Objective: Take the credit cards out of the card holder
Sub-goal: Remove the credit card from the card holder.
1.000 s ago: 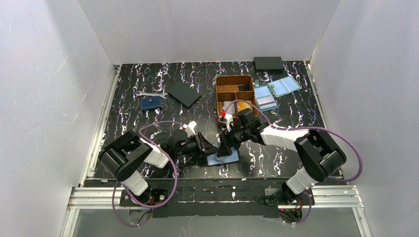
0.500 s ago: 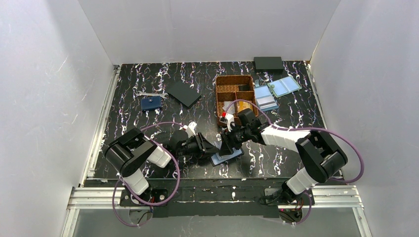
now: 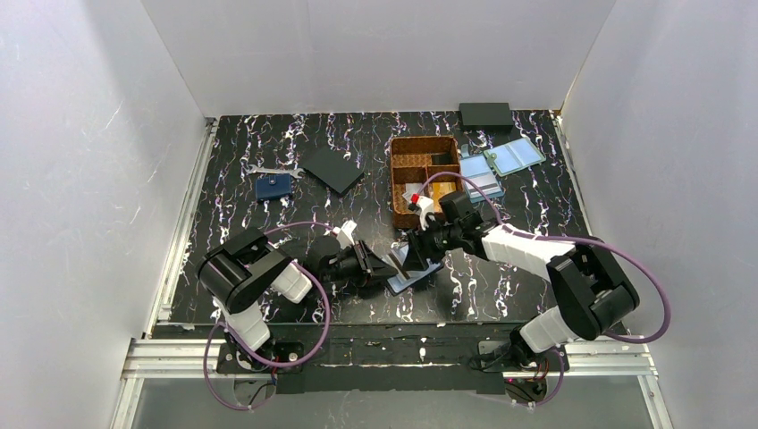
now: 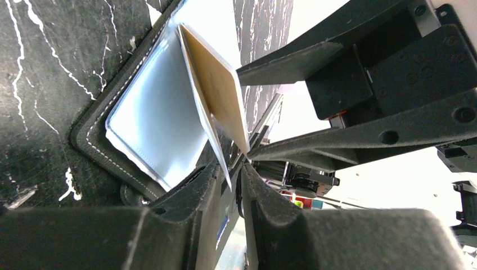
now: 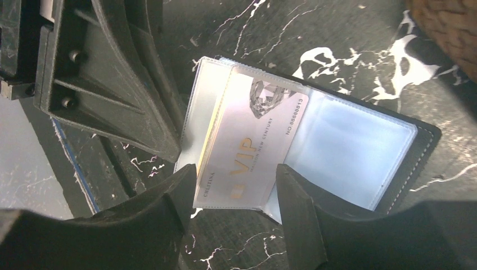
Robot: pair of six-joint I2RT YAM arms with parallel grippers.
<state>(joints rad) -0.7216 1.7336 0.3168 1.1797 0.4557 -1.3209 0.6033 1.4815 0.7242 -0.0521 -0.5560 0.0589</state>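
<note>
Your left claw [image 4: 233,175], nearly closed, pinches a clear sleeve of the card holder [image 5: 360,152], which lies open at 6 o'clock on the table [image 5: 337,34]. Your right claw [image 5: 235,169] spans the sleeved credit card [image 5: 253,135] edge to edge. The card may bow and spring free, or the sleeve may slip and the holder lift too.

We've got two arms here, left arm [image 3: 288,282] and right arm [image 3: 518,248], both white shells over chunky black joints. Purple cables [image 3: 324,304] loop off each one, and the fingers [image 5: 152,222] are matte black, kinda scuffed.
</note>
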